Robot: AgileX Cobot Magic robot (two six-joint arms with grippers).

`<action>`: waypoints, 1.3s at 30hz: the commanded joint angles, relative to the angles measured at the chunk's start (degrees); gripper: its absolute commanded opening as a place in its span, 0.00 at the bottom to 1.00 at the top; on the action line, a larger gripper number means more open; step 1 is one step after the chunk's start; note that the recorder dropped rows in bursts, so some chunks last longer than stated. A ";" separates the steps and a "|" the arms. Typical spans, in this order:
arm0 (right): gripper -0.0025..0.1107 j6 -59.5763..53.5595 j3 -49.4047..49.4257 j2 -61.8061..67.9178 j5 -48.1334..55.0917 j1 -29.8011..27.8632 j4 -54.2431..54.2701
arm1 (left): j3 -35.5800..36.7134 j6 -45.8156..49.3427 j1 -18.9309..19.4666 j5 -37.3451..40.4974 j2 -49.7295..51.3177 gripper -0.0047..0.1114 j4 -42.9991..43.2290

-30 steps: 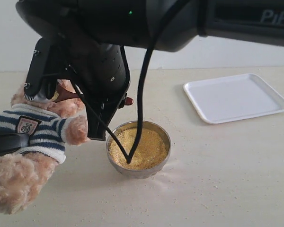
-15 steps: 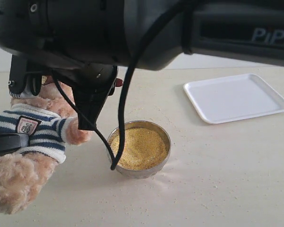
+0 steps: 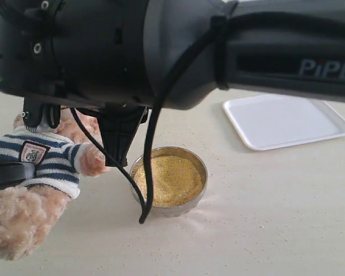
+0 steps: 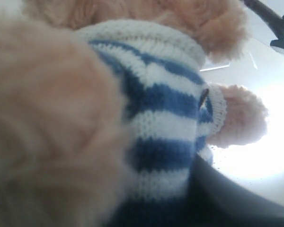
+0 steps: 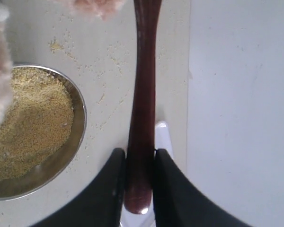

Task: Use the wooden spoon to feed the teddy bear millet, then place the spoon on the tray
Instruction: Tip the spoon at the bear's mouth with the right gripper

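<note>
The teddy bear [image 3: 49,156] sits at the left in its striped shirt, its head hidden behind my right arm [image 3: 161,52]. My left gripper [image 3: 10,171] is shut on the teddy bear's body; one dark finger [image 4: 236,201] presses against the shirt [image 4: 165,123]. My right gripper [image 5: 140,189] is shut on the handle of the wooden spoon [image 5: 142,94]; its bowl end runs out of view beside bear fur [image 5: 97,4]. The spoon is hidden in the exterior view. The millet [image 3: 169,179] fills the steel bowl [image 3: 199,190] beside the bear's paw. The tray [image 3: 287,121] lies at the back right.
Loose grains are scattered on the table around the bowl [image 5: 78,118]. A black cable [image 3: 148,172] hangs from the right arm in front of the bowl. The right arm covers the upper part of the exterior view.
My right arm has come closer to the camera, now covering the bear's head. The spoon's reddish end, seen before, is hidden. The hanging cable has swung left.
</note>
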 commanded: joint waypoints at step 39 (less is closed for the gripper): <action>0.02 20.59 9.69 0.88 0.53 6.46 -19.30 | 0.02 0.20 0.08 1.26 -0.41 0.08 -0.97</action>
